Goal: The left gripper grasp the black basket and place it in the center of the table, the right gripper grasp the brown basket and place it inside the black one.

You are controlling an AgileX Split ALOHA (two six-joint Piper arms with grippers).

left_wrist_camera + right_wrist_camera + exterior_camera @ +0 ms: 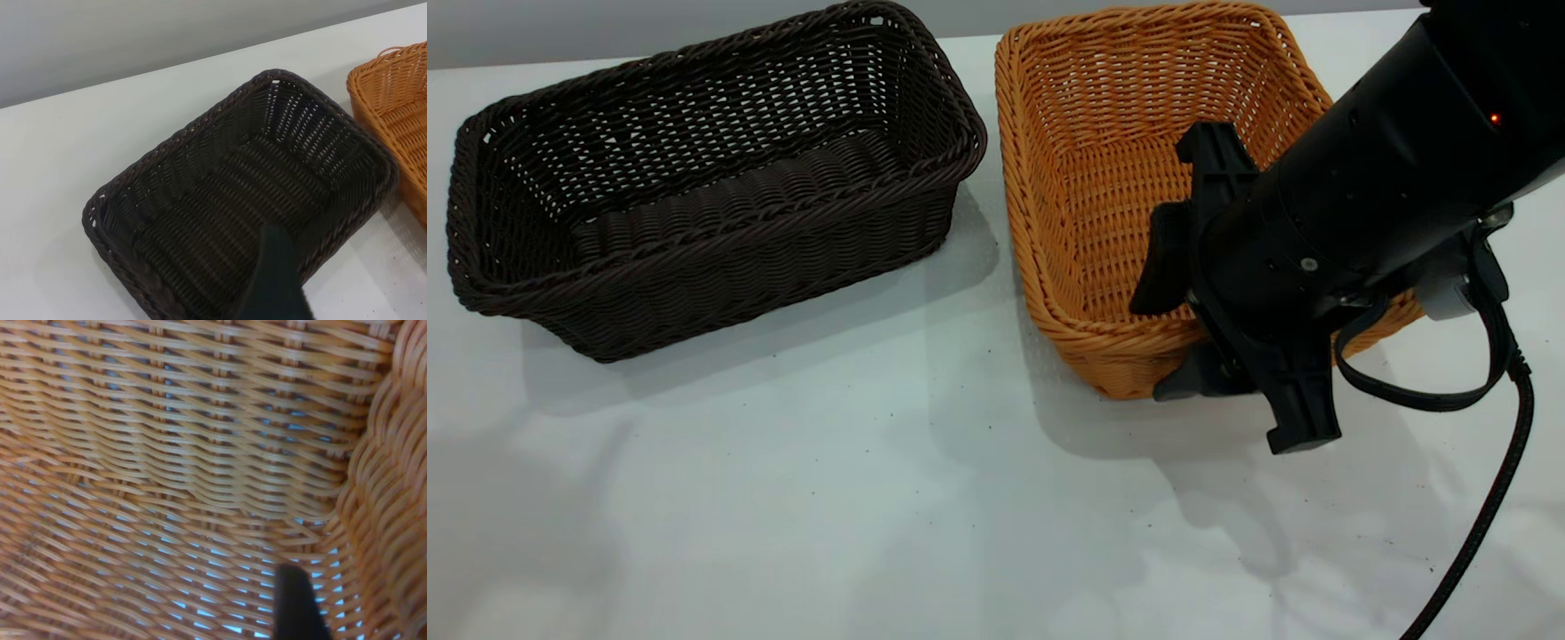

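Observation:
The black basket [711,178] stands on the table [871,498] at the left, with the brown basket [1138,160] close beside it on the right. My right gripper [1152,351] straddles the brown basket's near wall, open: one finger [1160,262] is inside and the other [1196,378] is outside at the wall's foot. In the right wrist view the inner finger [293,603] hangs over the woven floor [167,487]. My left gripper [277,283] hovers over the near rim of the black basket [233,200]; it is outside the exterior view.
The right arm's black cable [1485,516] trails over the table at the right. A grey wall [167,40] runs behind the table's far edge. The brown basket's corner [397,113] lies next to the black one in the left wrist view.

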